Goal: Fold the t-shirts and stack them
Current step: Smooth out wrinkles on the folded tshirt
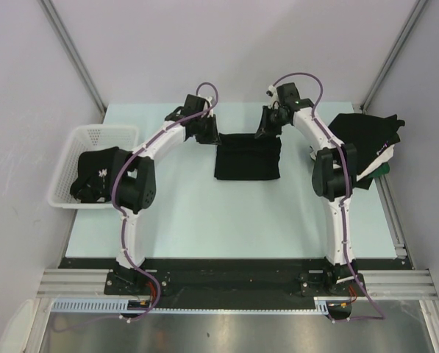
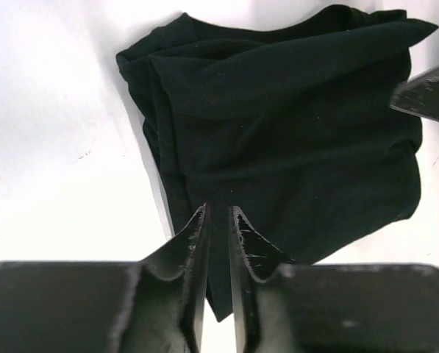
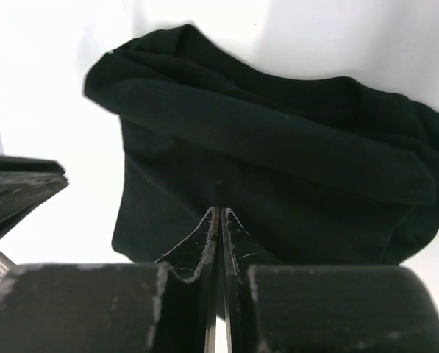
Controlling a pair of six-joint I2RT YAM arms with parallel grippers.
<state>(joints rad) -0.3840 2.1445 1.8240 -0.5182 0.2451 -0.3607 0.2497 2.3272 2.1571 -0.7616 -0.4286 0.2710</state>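
T-shirts (image 1: 94, 176), lot part done. Desk (image 1: 204, 220): carries everything. Basket (image 1: 123, 136), left: black ones heaped, seemingly awaiting folding. Pile (image 1: 362, 132), right: black over white and green, probably the stack. Shirt (image 1: 247, 156), centre: rough black rectangle, fold likely unfinished. Left fingers (image 2: 195, 239): narrow gap over its corner, hold unclear. Right fingers (image 3: 208, 246): pressed together at its edge.

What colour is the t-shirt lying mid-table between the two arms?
The t-shirt is plain black, with no visible print; it shows best in the top external view.
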